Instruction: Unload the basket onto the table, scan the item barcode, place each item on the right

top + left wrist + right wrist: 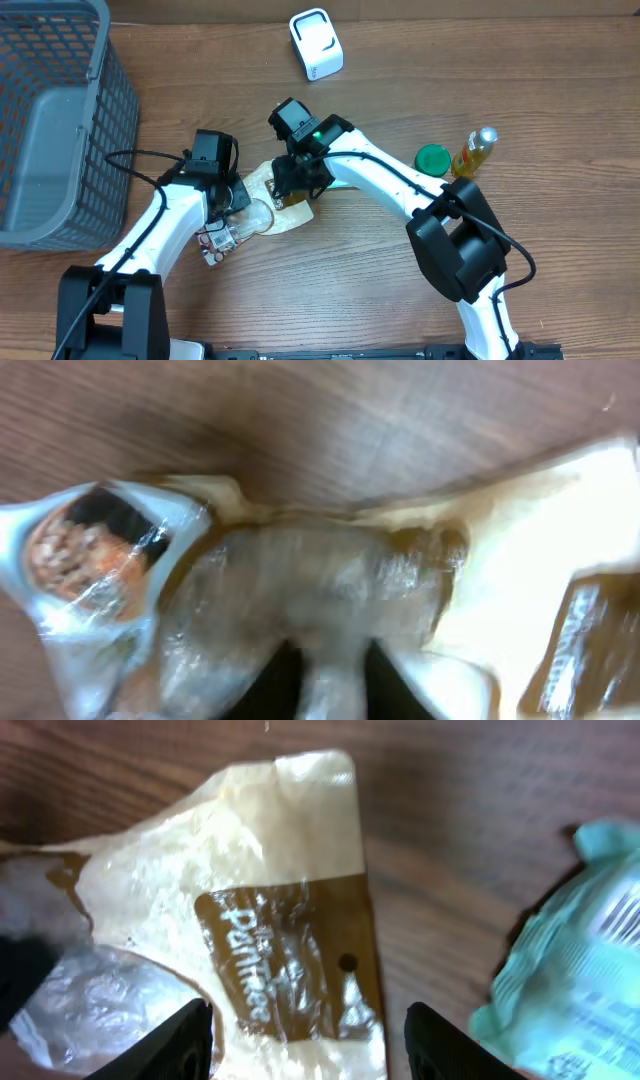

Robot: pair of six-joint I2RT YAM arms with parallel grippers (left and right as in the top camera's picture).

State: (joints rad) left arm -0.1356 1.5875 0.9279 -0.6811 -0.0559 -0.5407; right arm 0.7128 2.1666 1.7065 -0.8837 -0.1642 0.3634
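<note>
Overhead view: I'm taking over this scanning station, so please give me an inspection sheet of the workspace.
Surface: wooden table, no spills seen.
Job's things: plastic packet lying at centre; white scanner near the far edge.
Clutter: green lid, yellow bottle, teal wrapper beside the packet.
Grippers: left gripper fingers closing above the packet's film; right gripper open over its label.
Cables: black cable looping off the left arm.
Surroundings: grey basket at left.

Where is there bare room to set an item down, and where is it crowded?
Bare wood: between the grey basket and white box, right of the yellow bottle, and at the front between the arms. Crowded: the centre, where left claw and right claw meet over the packet.
</note>
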